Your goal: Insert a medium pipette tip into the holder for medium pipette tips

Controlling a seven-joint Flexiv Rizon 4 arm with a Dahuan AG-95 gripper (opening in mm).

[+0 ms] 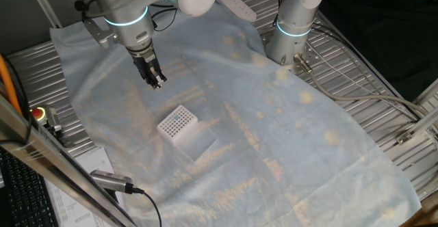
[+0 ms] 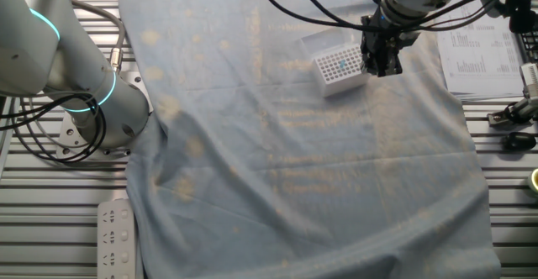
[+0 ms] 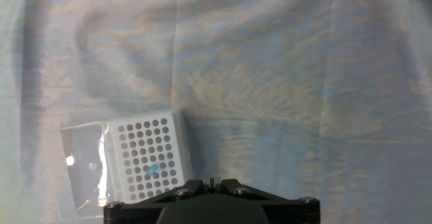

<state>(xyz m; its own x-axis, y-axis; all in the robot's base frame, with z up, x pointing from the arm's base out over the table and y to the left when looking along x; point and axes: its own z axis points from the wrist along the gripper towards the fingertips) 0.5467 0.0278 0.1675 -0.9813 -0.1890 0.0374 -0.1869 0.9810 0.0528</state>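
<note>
One pale teal tip (image 3: 152, 170) in white holder (image 3: 147, 158)

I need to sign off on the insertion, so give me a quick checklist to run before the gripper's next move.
1. Holder upright on the cloth, hole grid facing up: ok.
2. Clear lid flipped open beside it, grid uncovered: ok.
3. A teal tip sits in the grid: ok; fully seated, cannot tell.
4. Gripper clear of the holder, hanging off to one side: ok.
5. Gripper empty: ok, fingertips closed with nothing between them.
</note>
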